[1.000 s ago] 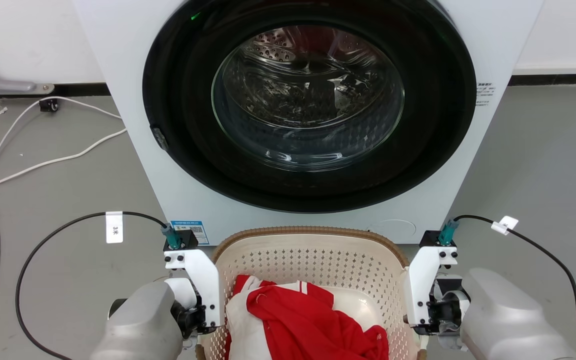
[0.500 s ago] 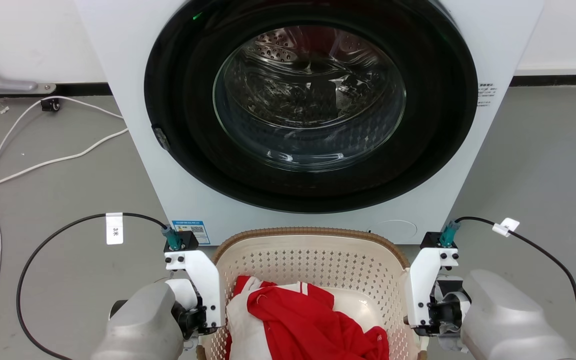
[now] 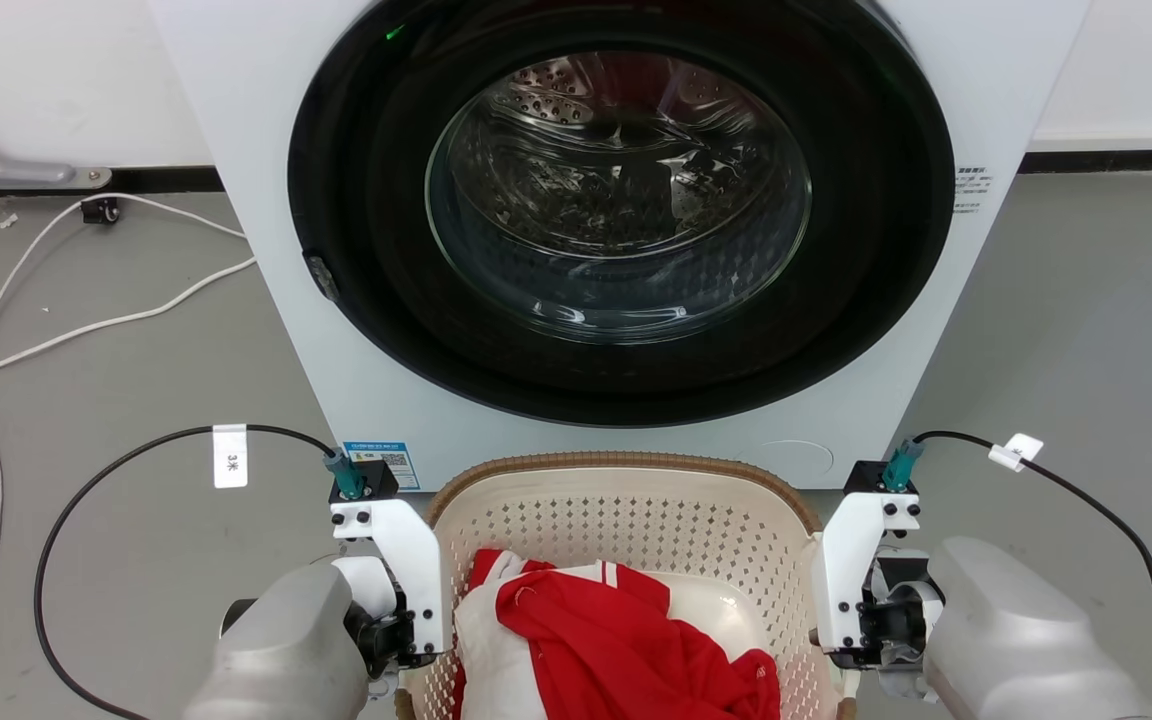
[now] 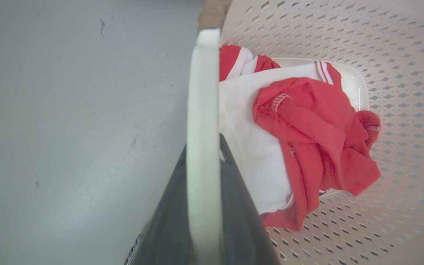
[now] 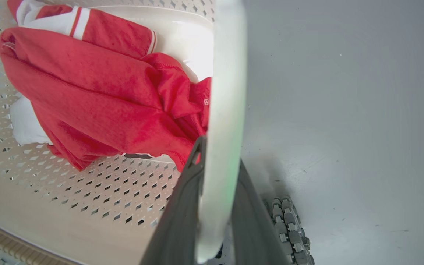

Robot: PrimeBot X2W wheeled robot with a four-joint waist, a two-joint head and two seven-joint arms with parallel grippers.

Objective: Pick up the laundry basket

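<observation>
Looking down from the head camera, the laundry basket (image 3: 626,520) is at the bottom middle, on or just above the grey floor (image 3: 136,380). I honestly can't tell if it's touching down. Its far brown rim is close to the foot of the washer (image 3: 236,150), right under the big round door (image 3: 616,190), which is closed.

Inside the basket there's a crumpled red and white garment (image 3: 626,630) lying on the bottom, more toward the left wall.

The left gripper (image 4: 202,147) is clamped on the basket's left handle (image 4: 202,92). In its wrist view the two dark fingers (image 4: 168,221) press the white bar from both sides. Same deal on the other side: the right gripper (image 5: 221,151) is squeezed onto the right handle (image 5: 226,73), one finger on the basket side and one on the floor side.

A white cable (image 3: 86,325) snakes across the floor well off to the washer's left.
</observation>
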